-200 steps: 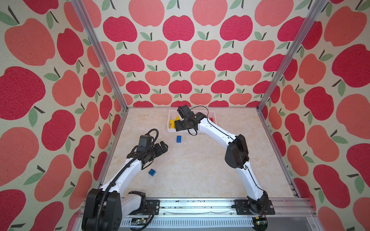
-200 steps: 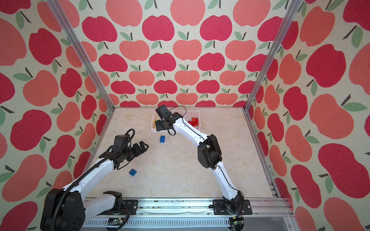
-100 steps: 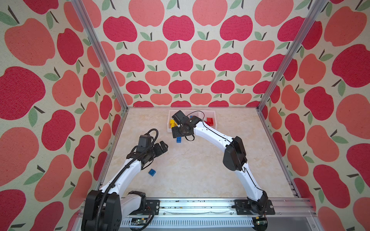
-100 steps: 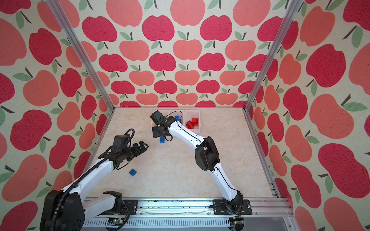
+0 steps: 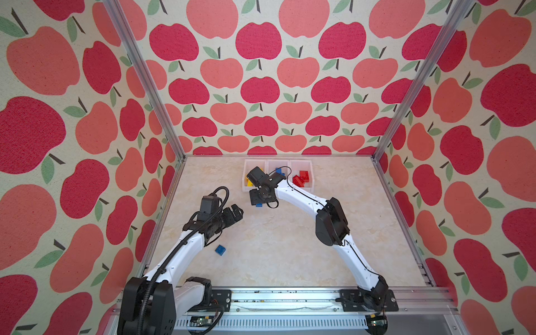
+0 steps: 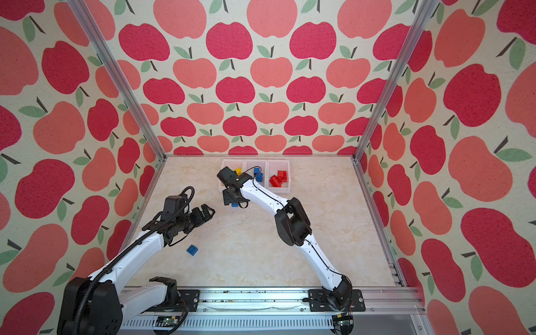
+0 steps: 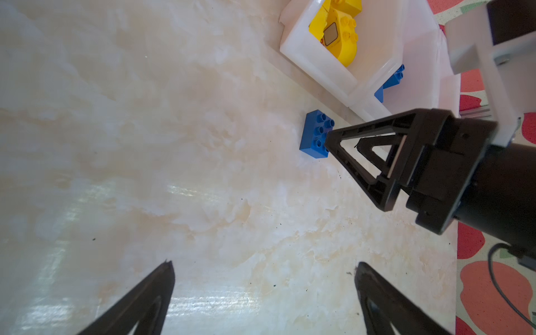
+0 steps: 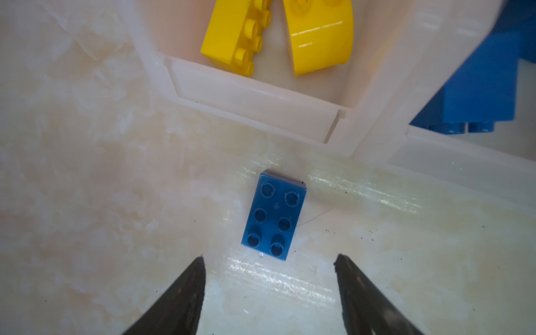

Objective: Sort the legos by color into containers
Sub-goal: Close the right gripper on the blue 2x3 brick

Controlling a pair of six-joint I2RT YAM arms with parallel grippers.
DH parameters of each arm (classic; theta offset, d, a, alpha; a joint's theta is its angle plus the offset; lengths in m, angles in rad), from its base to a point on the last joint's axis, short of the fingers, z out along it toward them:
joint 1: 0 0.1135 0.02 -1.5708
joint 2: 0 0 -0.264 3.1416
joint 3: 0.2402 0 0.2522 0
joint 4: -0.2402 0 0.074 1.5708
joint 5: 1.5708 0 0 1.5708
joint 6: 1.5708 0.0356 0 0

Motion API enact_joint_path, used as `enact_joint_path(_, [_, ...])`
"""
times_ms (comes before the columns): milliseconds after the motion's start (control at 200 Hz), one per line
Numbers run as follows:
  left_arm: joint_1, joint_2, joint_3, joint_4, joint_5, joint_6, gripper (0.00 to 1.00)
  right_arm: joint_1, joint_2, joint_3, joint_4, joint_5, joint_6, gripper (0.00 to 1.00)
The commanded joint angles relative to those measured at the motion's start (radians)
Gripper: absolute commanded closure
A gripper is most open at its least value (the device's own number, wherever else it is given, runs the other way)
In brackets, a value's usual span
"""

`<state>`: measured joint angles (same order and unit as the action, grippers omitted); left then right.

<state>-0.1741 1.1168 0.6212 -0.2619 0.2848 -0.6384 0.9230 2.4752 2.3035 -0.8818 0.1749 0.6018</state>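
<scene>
Three joined white containers [image 5: 312,174] [image 6: 289,177] stand at the back of the table, holding yellow legos [image 8: 275,32] [image 7: 339,34], blue legos [image 8: 478,95] [image 6: 259,176] and red legos [image 5: 301,177] [image 6: 279,178]. A blue oblong lego [image 8: 274,214] [image 7: 316,137] [image 5: 259,205] lies studs up on the table just in front of the yellow bin. My right gripper [image 8: 269,259] [image 5: 257,198] hangs over it, open, the brick just beyond its fingertips. A blue square lego [image 5: 220,250] [image 6: 192,250] lies beside my left arm. My left gripper [image 7: 264,264] [image 5: 239,211] is wide open and empty above bare table.
Apple-patterned walls and metal posts close in the marble-look table [image 5: 290,246] on three sides. The arms' base rail [image 5: 284,298] runs along the front edge. The right arm's elbow [image 5: 332,223] rises over the table's middle right.
My right gripper has come off the containers, forward and down over the blue oblong lego, its jaws slightly narrower. The left arm has not moved.
</scene>
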Motion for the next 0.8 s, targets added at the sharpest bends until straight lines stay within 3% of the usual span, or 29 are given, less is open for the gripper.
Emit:
enact_joint_path(0, [0.007,-0.011,-0.008,-0.027,-0.012,0.005,0.01,0.005,0.032,0.033,-0.02,0.025,0.028,0.3])
enact_joint_path(480, [0.007,-0.017,-0.014,-0.033,-0.014,0.006,0.01,0.023,0.16,0.14,-0.046,0.097,0.026,0.38])
enact_joint_path(605, [0.007,-0.017,-0.014,-0.033,-0.013,0.006,0.01,0.023,0.178,0.16,-0.065,0.12,0.031,0.45])
enact_joint_path(795, [0.006,-0.017,-0.012,-0.03,-0.013,0.003,0.01,0.027,0.176,0.153,-0.073,0.133,0.033,0.64])
